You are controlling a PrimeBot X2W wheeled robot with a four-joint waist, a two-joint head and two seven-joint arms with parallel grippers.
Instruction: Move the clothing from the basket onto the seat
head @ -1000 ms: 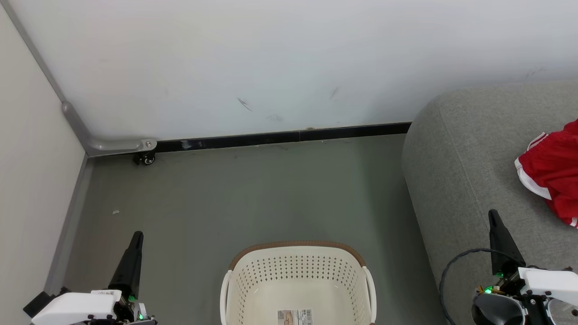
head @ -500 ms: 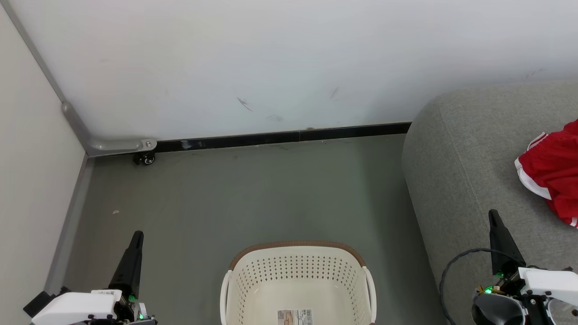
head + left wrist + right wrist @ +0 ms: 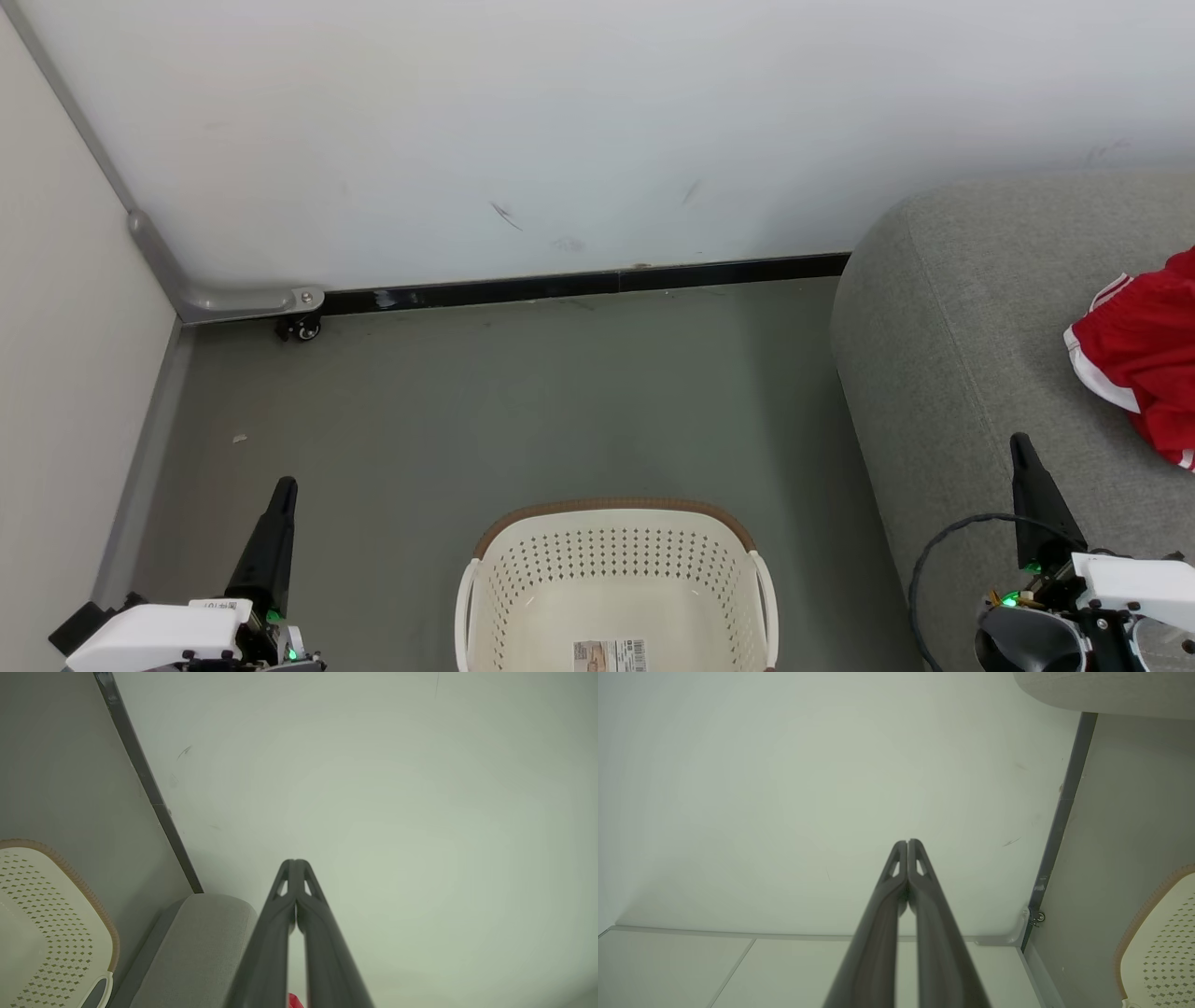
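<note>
The cream perforated basket (image 3: 616, 583) with its brown rim stands on the floor at the bottom centre, holding just a paper label. Red clothing (image 3: 1141, 359) with white stripe trim lies on the grey seat (image 3: 952, 336) at the right edge. My left gripper (image 3: 282, 490) is shut at the lower left, left of the basket, holding nothing. Over the seat's front part my right gripper (image 3: 1019, 446) is shut and holds nothing. In the left wrist view the shut gripper (image 3: 295, 862) points at the wall, with the basket (image 3: 56, 924) and seat (image 3: 205, 938) below. The right wrist view shows its gripper (image 3: 907, 842) shut.
A white wall (image 3: 597, 131) with a black skirting strip (image 3: 579, 285) closes the far side. A pale partition (image 3: 65, 336) stands at the left, with a small caster (image 3: 301, 329) at its corner. Grey floor (image 3: 523, 401) lies between wall and basket.
</note>
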